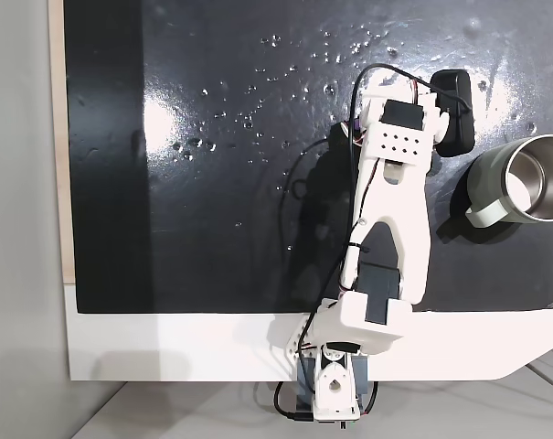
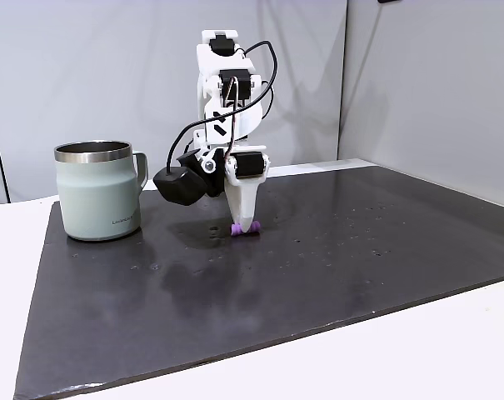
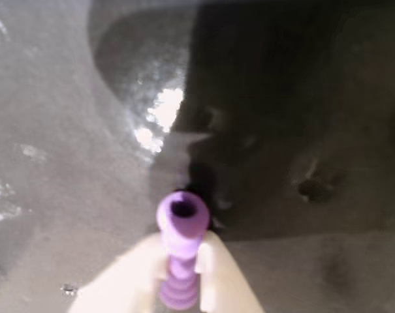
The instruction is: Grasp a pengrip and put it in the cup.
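In a fixed view from the side, the cup (image 2: 97,191) stands on the dark mat (image 2: 335,267) at about 9 o'clock. Its handle points toward the arm. Well to its right, the gripper (image 2: 245,227) points straight down at the mat. It is pinching the pengrip (image 2: 244,229), which lies low on the mat. The wrist view shows the purple pengrip (image 3: 179,254) squeezed between two pale fingers (image 3: 213,270) at 6 o'clock.

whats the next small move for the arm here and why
Probably a short straight lift. In the wrist view the jaws sit on either side of the purple pengrip, apparently closed on it, and in a fixed view the gripper is down at the black mat with the pengrip at its tip. The mug stands apart to the left, so raise first, then carry.
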You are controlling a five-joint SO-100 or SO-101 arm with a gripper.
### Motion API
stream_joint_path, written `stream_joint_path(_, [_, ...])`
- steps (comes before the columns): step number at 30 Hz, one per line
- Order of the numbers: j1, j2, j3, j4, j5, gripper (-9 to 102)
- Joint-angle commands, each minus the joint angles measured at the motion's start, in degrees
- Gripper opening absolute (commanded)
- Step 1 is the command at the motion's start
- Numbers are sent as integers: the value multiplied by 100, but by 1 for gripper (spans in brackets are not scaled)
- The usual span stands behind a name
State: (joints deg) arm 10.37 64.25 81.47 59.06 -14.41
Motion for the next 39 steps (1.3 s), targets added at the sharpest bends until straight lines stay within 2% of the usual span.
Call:
stream_joint_path(1, [88,-18,-255,-44,-70,2])
stream_joint_path(5, [105,70,-413,123,-70,0])
stream_joint_path(16, [97,1582,-1072,1749,26,0])
stream_joint_path(26, [905,3612,-914,2821,-316,0])
stream_joint_path(35, [2013,5335,-448,3103,-1406,0])
stream_joint_path(39, [2566,5713,-272,2953,-1837,0])
